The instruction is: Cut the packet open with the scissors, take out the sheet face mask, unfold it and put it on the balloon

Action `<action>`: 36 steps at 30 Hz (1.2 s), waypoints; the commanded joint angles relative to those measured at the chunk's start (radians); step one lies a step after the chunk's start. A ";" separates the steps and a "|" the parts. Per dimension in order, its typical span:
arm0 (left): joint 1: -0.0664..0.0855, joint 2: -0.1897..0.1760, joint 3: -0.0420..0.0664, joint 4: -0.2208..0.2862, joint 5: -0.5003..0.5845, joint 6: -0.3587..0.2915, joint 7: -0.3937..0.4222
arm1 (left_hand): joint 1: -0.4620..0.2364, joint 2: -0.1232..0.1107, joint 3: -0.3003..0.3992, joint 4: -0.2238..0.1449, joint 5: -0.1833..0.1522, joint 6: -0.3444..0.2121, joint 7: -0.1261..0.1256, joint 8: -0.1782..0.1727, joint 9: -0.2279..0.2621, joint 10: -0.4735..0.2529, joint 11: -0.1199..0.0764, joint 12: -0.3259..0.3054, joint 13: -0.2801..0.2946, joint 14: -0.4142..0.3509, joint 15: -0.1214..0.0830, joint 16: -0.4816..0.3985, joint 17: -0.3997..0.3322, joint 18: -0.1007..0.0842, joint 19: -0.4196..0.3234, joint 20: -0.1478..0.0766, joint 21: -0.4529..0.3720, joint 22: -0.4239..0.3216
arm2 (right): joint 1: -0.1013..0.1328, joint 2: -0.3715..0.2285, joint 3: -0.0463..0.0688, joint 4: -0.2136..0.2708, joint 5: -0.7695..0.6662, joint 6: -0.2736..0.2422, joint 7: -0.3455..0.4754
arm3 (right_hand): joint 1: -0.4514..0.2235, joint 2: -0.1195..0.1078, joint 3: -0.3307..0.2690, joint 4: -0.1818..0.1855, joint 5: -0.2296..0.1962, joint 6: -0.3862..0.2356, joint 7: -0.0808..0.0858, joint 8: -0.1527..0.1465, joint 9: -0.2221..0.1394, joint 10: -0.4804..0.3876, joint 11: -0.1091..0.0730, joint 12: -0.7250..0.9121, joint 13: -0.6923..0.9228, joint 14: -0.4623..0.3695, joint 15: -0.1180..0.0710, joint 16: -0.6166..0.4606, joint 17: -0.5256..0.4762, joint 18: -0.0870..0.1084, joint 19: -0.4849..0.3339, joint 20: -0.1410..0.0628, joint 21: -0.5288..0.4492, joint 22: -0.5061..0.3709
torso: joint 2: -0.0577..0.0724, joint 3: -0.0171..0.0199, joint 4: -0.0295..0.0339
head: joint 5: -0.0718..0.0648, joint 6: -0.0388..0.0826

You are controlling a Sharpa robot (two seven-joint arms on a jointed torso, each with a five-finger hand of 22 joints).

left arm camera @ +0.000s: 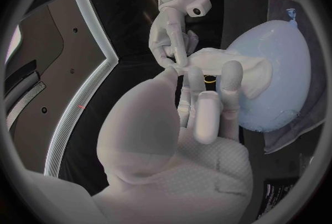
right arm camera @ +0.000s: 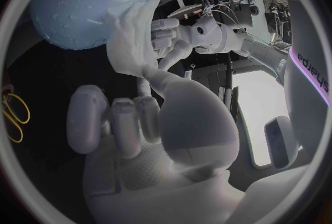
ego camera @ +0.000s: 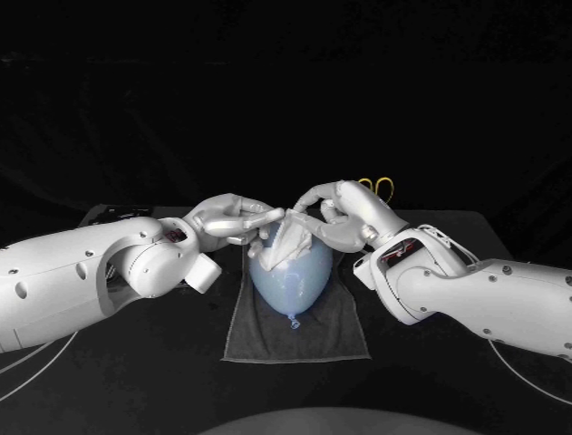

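Item: white sheet face mask [ego camera: 286,243], thin fabric, bunched and only partly opened, draped over the far end of the pale blue oval balloon [ego camera: 294,276], with its upper edge lifted clear above it. The balloon lies on its side, knot toward the robot, on a dark grey cloth [ego camera: 296,335] spread over the black table [ego camera: 155,381]. Left hand [ego camera: 234,220]: thumb and a finger reaching for the mask's upper edge, the other fingers loosely curled beside them. Right hand [ego camera: 335,213]: fingertips meeting the same edge just beside the left hand's, thumb reaching up to the fabric, which I take for a pinch. Yellow-handled scissors [ego camera: 383,186] lie behind the right hand, apart from the work. Hazards, as judged from where I stand: the two hands sit so near each other that most of the sheet hangs folded on itself, so drawing the hands apart could stretch or tear it if the layers cling. A thin edge held by fingertips alone may slip from one hand and leave the sheet dangling from the other. The balloon rests loose on the cloth, so a sideways tug could roll it or drag it off line. On so curved a surface the mask could settle skewed or slide off
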 commanded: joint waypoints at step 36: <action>0.000 0.004 0.001 -0.001 0.029 0.002 0.008 | 0.038 0.010 -0.024 -0.010 -0.001 0.020 -0.010 0.018 -0.005 0.005 -0.010 0.009 -0.006 0.016 -0.008 0.015 0.016 0.007 0.012 -0.001 0.016 0.017 | 0.000 0.005 0.000 0.005 -0.096 0.052 -0.047 | 0.010 -0.005 0.009 -0.004 0.005 0.008 0.002 0.006 0.014 0.053 -0.005 0.007 0.196 0.120 -0.025 0.004 0.263 -0.004 0.012 -0.004 0.007 0.190 | 0.000 0.0001 -0.0005 | 0.001 0.001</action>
